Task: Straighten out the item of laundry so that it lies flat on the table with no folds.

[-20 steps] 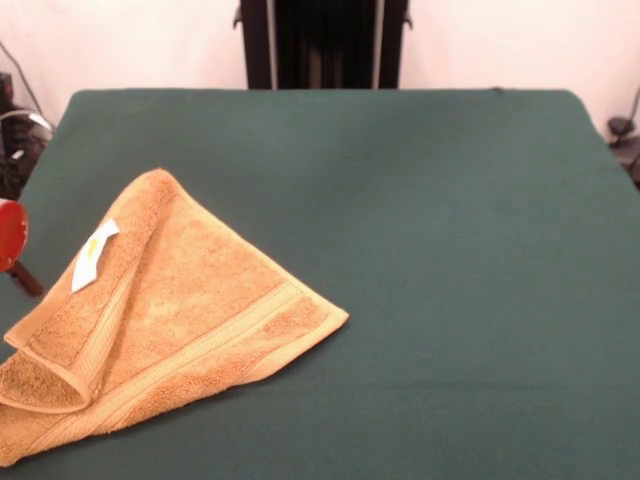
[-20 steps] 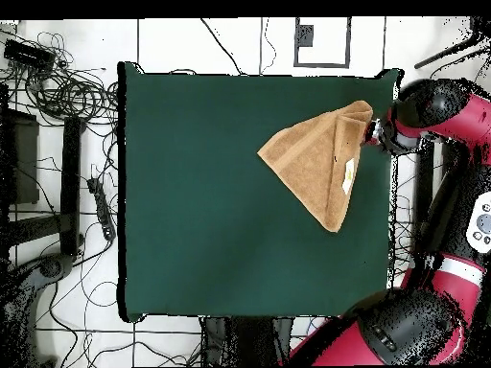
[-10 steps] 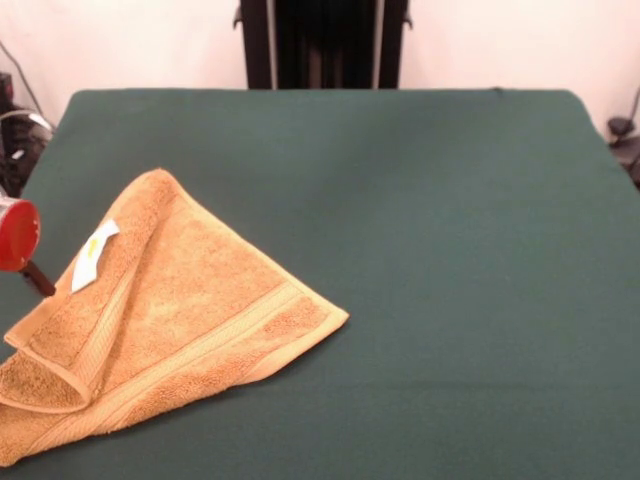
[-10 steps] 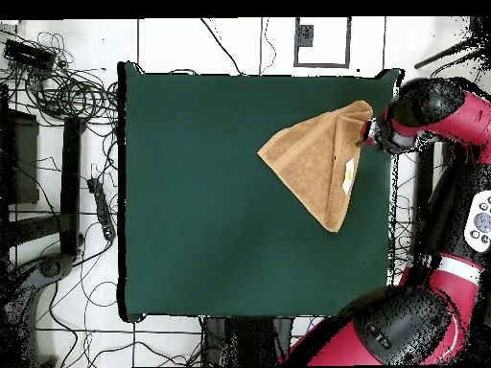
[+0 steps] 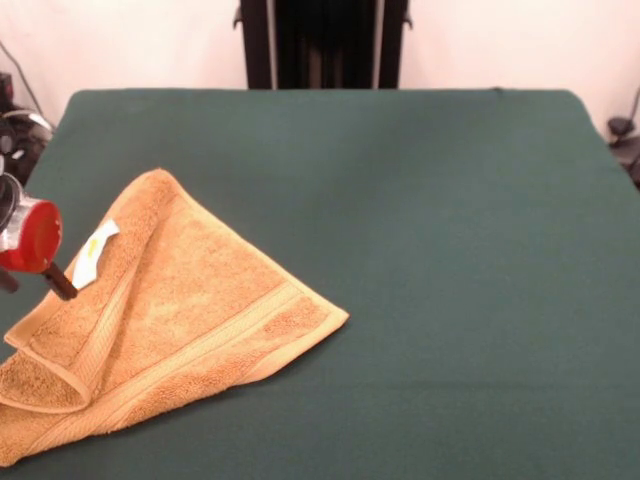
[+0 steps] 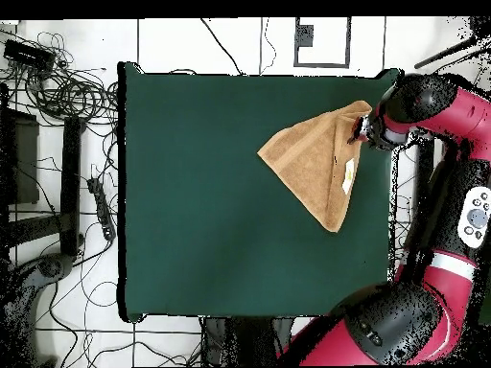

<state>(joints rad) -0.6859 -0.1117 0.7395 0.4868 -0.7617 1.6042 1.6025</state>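
On your green table (image 5: 450, 250) the towel (image 5: 180, 310) lies folded into a triangle (gripper (image 5: 62, 284) poised at its edge, jaw state unreadable).

Tangled black cables (image 6: 67, 91) litter the tiled floor (image 6: 173, 38).

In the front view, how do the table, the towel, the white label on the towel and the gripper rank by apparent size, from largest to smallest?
1. The table, by far.
2. The towel.
3. The gripper, though it is cut by the picture's edge.
4. The white label.
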